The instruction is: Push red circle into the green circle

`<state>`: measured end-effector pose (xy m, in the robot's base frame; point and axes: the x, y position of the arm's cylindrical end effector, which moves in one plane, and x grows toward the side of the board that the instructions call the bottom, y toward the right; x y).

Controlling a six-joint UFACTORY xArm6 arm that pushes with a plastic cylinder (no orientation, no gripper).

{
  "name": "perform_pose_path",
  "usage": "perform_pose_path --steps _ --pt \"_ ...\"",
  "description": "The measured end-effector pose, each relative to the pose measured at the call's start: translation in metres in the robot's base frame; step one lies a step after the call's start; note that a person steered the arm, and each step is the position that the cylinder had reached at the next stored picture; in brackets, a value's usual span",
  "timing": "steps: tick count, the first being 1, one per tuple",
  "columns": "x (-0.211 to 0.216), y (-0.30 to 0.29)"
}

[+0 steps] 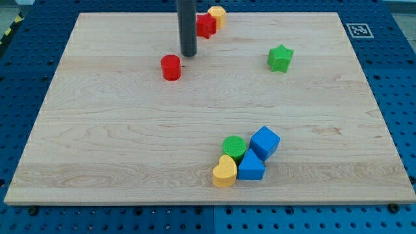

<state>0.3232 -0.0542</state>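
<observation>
On the wooden board [130, 149], 8 blocks are counted: 2 red, 2 green, 2 blue and 2 yellow, split as follows. 2 red pieces are present: the red circle [171, 67] and a red block of unclear shape [206, 26] near the view's top. 2 green pieces are seen: the green circle [234, 147] and a green star [280, 58] toward the view's right. 2 blue pieces are seen: a blue cube [264, 142] and a blue triangular block [251, 167]. 2 yellow pieces are seen: a yellow heart [225, 172] and a yellow block [217, 14] touching the red block at the top. The total is therefore 8.

The red circle is seen as a short, upright cylinder with a flat round top, standing alone in the upper left-centre of the board, well apart from the green circle. The green circle is packed low on the board, touching the heart, the cube and the triangular block.

1 rod is present, carrying nothing; my tip [188, 54] rests just beside the red circle, at its upper right, with a narrow gap apparently between them.
</observation>
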Motion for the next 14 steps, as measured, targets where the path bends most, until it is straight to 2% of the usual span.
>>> perform_pose_path --steps 1,2,3,5,6,7,8,10,11,12,13,14 --pt "0.051 -0.017" --pt "0.132 -0.017" --pt "0.184 -0.017" --pt "0.119 -0.021" --pt "0.104 -0.042" --pt "0.106 -0.094" --pt "0.128 -0.098" --pt "0.167 -0.033" --pt "0.124 -0.049" --pt "0.087 -0.029" --pt "0.117 -0.011" --pt "0.163 -0.01"
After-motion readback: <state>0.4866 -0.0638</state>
